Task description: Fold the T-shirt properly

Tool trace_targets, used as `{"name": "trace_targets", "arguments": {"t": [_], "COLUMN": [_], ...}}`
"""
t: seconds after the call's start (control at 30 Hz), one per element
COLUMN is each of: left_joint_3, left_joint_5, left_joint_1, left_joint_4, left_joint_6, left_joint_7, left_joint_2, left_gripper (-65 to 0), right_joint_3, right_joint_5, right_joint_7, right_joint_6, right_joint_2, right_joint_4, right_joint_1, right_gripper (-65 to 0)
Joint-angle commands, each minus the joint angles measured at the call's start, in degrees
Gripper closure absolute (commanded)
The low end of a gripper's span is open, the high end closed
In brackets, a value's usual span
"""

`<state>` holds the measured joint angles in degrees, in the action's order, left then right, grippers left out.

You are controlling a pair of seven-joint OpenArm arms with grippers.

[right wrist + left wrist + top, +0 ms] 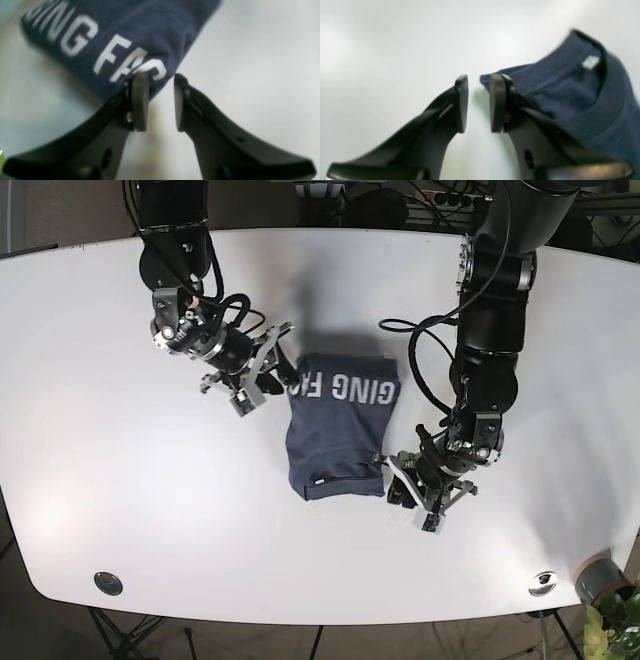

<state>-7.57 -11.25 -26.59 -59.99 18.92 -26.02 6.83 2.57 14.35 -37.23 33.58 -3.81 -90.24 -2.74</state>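
Nearest, on the white worktop: left claw low at the near right corner of the folded navy T-shirt, jaws a little apart with nothing between them, bare white surface and the tip of the shirt's corner showing in the gap in the left wrist view. One finger just beside the shirt's corner, touching or not cannot be told. Collar and small white label at that near end, also seen as a pale speck on the near edge in the base view. Shirt itself folded into a compact rectangle, lying mid-worktop, white lettering across its far portion. Farther back, right claw at the far left corner of the shirt, jaws likewise slightly parted and gripping nothing, one finger over the cloth edge beside the printed letters, the other over bare worktop. Black cables looping along both arms.
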Motion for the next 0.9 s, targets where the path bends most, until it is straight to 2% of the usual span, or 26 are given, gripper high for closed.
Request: {"name": "trace_targets", "arguments": {"t": [0.0, 0.2, 0.3, 0.43, 0.53, 0.67, 0.87], "left_joint_3": [-0.03, -0.29, -0.29, -0.38, -3.55, -9.00, -11.72], "left_joint_5": [-0.75, -0.67, -0.67, -0.58, -0.58, -0.58, -0.58], "left_joint_1": [0.17, 5.89, 8.70, 12.39, 14.06, 14.41, 14.41], "left_joint_4": [-4.94, -14.87, -18.65, -23.22, -25.24, -25.51, -23.22], "left_joint_6": [0.20, -0.06, -1.20, -8.68, -12.28, -14.04, -17.47], "left_joint_7": [1.36, 1.36, 1.36, 1.45, 1.71, 1.80, 1.89], "left_joint_2": [-0.28, 1.04, 0.86, -1.42, -1.95, -0.98, -2.21], "left_gripper": [-13.2, -15.3, -24.9, -39.4, -45.7, -45.6, -45.7], "right_joint_3": [1.43, 2.84, 2.84, 1.52, -0.41, -1.65, -1.73], "right_joint_5": [1.43, 1.43, 1.26, 1.43, 1.43, 1.52, 1.52], "right_joint_7": [1.15, 1.15, 1.15, 1.15, 1.15, 1.15, 1.15], "right_joint_6": [0.22, 0.22, 0.22, 0.22, 0.22, 0.22, 0.22], "right_joint_2": [-0.19, -0.27, -0.71, -1.94, -1.94, -1.94, -2.21], "right_joint_4": [-1.68, -3.70, -4.31, -4.40, -4.23, -4.14, -4.14], "right_joint_1": [1.03, 0.15, 0.15, 0.15, 0.06, 0.15, 0.24], "right_gripper": [-15.9, -15.9, -15.9, -15.9, -15.9, -15.9, -15.9]}}
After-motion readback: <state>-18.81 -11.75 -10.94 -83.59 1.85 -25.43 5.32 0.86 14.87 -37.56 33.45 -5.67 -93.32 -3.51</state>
